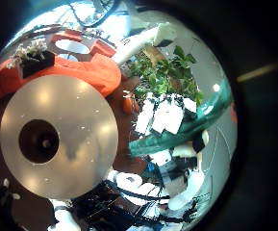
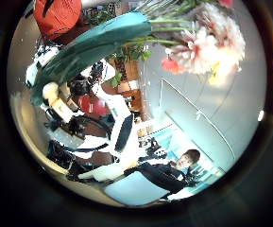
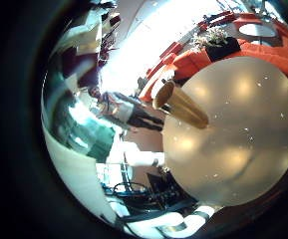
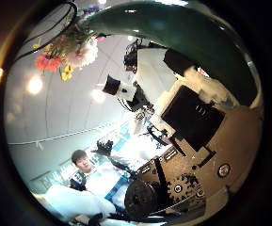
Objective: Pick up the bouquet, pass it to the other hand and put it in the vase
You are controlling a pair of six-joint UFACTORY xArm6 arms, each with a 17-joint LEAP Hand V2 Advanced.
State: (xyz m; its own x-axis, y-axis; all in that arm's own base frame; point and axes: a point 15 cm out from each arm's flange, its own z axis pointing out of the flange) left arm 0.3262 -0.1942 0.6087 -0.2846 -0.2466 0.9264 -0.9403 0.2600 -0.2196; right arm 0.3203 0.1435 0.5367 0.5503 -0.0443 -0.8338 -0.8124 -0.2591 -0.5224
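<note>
The bouquet, flowers in a paper wrap (image 2: 98,47), is held in the air above the round table (image 1: 81,115). Its blooms (image 2: 207,43) point away from the left palm, and its wrap shows in the left little finger side view (image 1: 163,72). My left hand's fingers (image 1: 167,115) curl over the wrap (image 1: 182,140). My right hand (image 2: 106,99) grips the wrap's narrow end. In the right thumb side view its fingers (image 4: 197,118) reach up to the wrap (image 4: 192,28), with the blooms (image 4: 65,47) beyond. The vase (image 1: 39,141) stands on the table below and also shows in the right little finger side view (image 3: 178,103).
A big rounded padded object (image 1: 81,63) with a small potted plant (image 1: 31,56) on it sits beside the table.
</note>
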